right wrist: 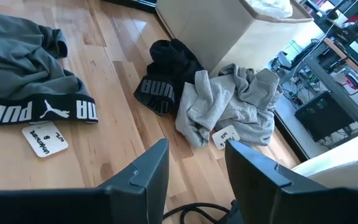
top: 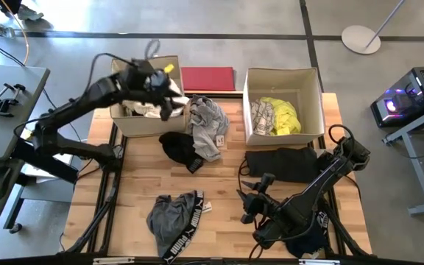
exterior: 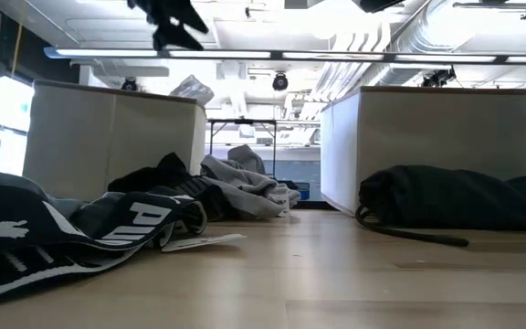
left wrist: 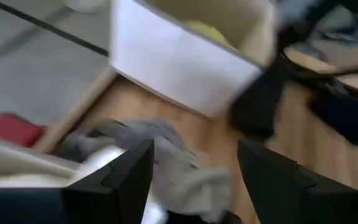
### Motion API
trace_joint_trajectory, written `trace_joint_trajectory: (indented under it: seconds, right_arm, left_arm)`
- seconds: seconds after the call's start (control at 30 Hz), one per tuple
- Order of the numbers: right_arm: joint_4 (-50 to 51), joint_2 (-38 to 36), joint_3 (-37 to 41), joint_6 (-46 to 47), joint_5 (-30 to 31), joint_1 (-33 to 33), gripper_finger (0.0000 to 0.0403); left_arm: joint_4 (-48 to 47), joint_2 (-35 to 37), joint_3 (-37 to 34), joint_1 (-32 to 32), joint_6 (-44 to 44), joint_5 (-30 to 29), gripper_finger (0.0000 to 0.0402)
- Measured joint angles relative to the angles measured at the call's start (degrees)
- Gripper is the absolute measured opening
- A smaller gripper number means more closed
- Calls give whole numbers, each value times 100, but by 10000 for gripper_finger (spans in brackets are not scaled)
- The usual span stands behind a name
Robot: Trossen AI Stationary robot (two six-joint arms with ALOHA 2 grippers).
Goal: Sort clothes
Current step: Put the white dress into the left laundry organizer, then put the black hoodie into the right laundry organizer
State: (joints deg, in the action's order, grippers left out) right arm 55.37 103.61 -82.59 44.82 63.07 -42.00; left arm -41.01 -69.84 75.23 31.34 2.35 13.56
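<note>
My left gripper (top: 169, 94) hangs open over the near right corner of the left cardboard box (top: 121, 121), with nothing between its fingers (left wrist: 129, 177). Light clothes (top: 147, 109) lie in that box. A grey garment (top: 208, 125) lies on the table beside it, partly leaning on the box wall, and a black garment (top: 179, 147) lies next to it. A grey garment with a PUMA waistband (top: 174, 221) lies near the front edge. My right gripper (top: 250, 200) waits open above the table at the near right, pointing toward these clothes (right wrist: 229, 106).
The right cardboard box (top: 247, 103) holds a neon yellow garment (top: 284, 116) and a printed one. A black garment (top: 282, 163) lies on the table in front of it. A flat red board (top: 208, 77) lies at the far edge between the boxes. Bare wood shows mid-table.
</note>
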Motion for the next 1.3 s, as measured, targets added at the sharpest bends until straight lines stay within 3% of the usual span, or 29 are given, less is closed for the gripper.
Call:
trace_joint_trajectory:
  seconds: [0.1,0.27,0.33,0.6,0.8,1.0,1.17,1.3]
  right_arm:
    - [-1,0,0,-9,1,0,145]
    - [1,0,0,-33,4,0,145]
    - [-1,0,0,-88,6,0,145]
    - [-124,0,0,-133,4,-9,145]
    - [-133,0,0,-136,2,2,145]
    - [-271,-2,0,332,-168,39,145]
    - [352,-10,-472,1312,-879,39,145]
    - [1132,-22,-891,2256,-1811,43,145]
  left_arm:
    - [75,-92,-479,-83,9,-612,211]
    - [460,-269,-1264,193,57,-3472,201]
    - [993,-298,-1669,451,-5,-4009,200]
    - [1355,-796,-2681,1817,176,-3735,199]
    - [1286,-1050,-2783,2182,21,-3371,199]
    - [1088,82,-2796,1657,-70,-4112,199]
    - [726,1569,-2794,956,247,-4211,199]
    - [265,2560,-2794,69,895,-4069,199]
